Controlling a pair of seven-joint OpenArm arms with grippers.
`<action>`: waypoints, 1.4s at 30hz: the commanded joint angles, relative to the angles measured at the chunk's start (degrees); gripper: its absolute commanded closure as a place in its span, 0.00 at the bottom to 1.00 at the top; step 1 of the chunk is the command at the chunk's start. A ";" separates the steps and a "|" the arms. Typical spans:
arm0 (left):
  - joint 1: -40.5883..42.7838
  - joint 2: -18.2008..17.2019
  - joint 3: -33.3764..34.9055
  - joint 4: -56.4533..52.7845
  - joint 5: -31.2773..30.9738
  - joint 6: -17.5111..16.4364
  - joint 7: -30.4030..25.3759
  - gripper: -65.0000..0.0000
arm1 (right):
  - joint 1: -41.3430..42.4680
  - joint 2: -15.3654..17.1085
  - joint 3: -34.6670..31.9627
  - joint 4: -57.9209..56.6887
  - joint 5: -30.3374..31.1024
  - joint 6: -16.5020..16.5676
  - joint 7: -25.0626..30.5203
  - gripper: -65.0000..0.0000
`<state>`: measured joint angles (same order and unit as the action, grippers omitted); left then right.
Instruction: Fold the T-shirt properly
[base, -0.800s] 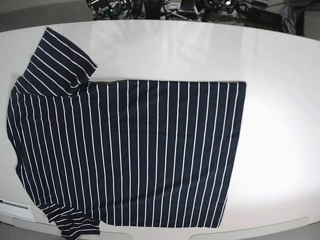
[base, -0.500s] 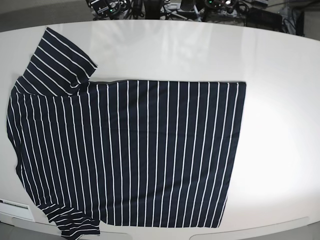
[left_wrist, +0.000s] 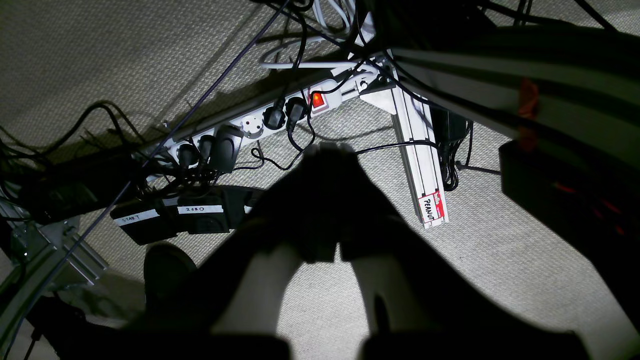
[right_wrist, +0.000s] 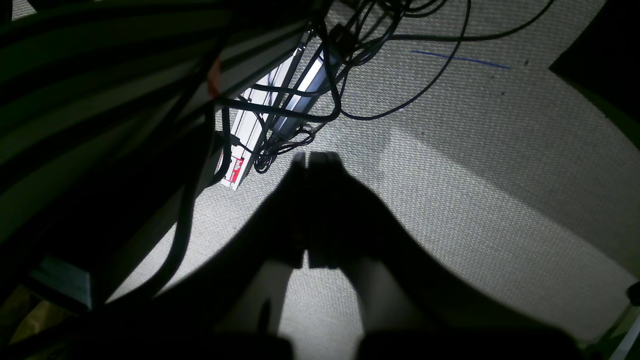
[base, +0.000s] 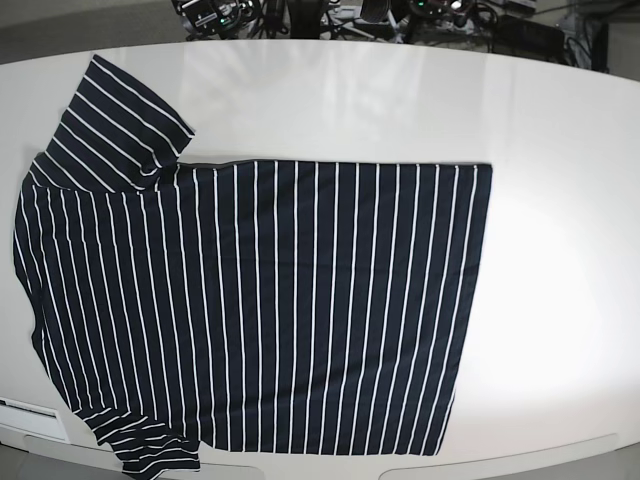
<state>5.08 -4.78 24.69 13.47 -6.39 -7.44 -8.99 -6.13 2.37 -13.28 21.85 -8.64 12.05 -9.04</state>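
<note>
- Base view: the T-shirt (base: 270, 300) is spread flat on the white table (base: 560, 250), with its stripes running from the far edge to the near edge.
- The shirt's hem forms a straight edge on the side toward the table's bare right part, and the shoulders lie at the table's left end.
- One sleeve (base: 120, 120) is stretched toward the far left of the shirt body; the other sleeve (base: 150, 450) is seen at the near left corner, reaching the table's front edge.
- A small white label (base: 30, 408) is seen on the table's front rim, just left of the near sleeve.
- No arm is seen above the table in this view.
- Left wrist view: the left gripper (left_wrist: 327, 155) is shown as a dark shape hanging over grey carpet (left_wrist: 500, 260), with its fingers pressed together and nothing between them.
- Beyond the gripper a white power strip (left_wrist: 260, 125) with a lit red switch (left_wrist: 317, 100) is laid among black cables (left_wrist: 300, 135).
- To the right of the gripper a pale metal rail (left_wrist: 420, 160) with a red and white sticker (left_wrist: 431, 207) is seen; to its left, black boxes (left_wrist: 170, 220) with white tape labels.
- Right wrist view: the right gripper (right_wrist: 315, 157) is also held over the carpet, fingers closed against each other and empty.
- Left of this gripper, the same kind of rail with a red sticker (right_wrist: 236, 170) is crossed by cables.
- The T-shirt is not seen in either wrist view.
</note>
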 joint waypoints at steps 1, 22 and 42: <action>0.15 -0.13 -0.07 0.28 0.15 -0.46 -0.37 1.00 | 0.11 0.17 0.15 0.50 -0.42 0.42 0.02 1.00; 5.77 -5.14 -0.07 6.16 3.10 -9.62 7.82 1.00 | -8.85 3.93 0.15 3.10 -0.42 9.81 -4.68 1.00; 39.50 -29.70 -1.84 63.80 4.33 -2.93 18.51 1.00 | -52.09 19.85 0.22 72.67 8.09 1.46 -17.22 1.00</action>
<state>44.21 -34.04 22.90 76.95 -1.50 -10.46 10.26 -57.43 22.09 -13.04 94.24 -1.34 13.39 -26.59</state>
